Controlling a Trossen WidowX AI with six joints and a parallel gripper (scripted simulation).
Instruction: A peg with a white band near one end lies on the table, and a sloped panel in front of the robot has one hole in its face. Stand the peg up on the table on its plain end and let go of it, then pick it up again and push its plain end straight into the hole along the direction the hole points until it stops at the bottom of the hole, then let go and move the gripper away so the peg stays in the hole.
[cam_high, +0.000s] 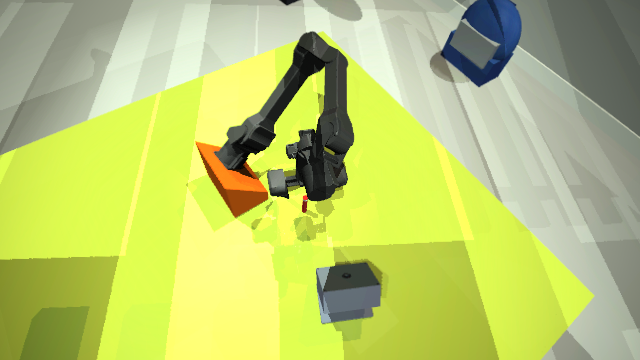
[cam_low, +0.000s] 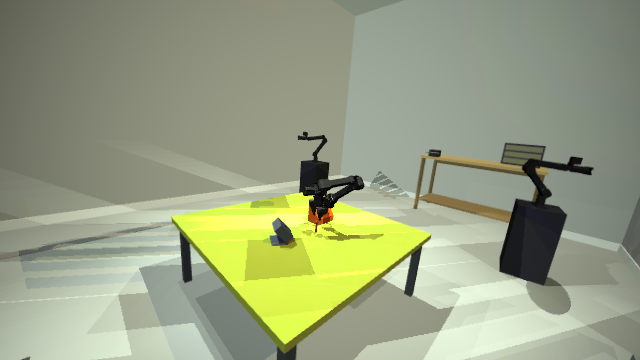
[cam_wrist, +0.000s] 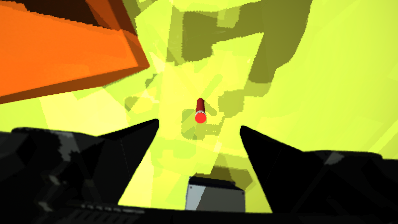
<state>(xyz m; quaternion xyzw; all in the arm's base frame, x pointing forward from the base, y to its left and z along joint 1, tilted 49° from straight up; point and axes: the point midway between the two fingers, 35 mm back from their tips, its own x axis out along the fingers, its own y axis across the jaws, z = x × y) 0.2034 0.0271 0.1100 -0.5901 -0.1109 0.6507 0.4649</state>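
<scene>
The red peg (cam_high: 304, 204) (cam_low: 316, 227) (cam_wrist: 200, 107) stands upright on the table, with its white band near the upper end. My gripper (cam_wrist: 200, 125) is open and empty. In the wrist view it looks steeply down at the peg, whose top shows in the gap between the two fingertips; neither finger touches it. In the top view the arm hides much of the gripper. The grey sloped panel (cam_high: 360, 283) (cam_low: 283, 232) (cam_wrist: 216, 198) stands apart from the peg. Its dark hole (cam_high: 346, 275) shows in the top view; in the wrist view the hole is not visible.
An orange wedge-shaped base (cam_high: 231, 184) (cam_wrist: 65, 50) carries the arm and stands close beside the peg and gripper. The yellow-green table (cam_high: 425, 200) (cam_low: 300, 310) bears them all. A blue helmet-like object (cam_high: 500, 30), a wooden bench (cam_low: 470, 161) and two pedestals with arms stand off the table.
</scene>
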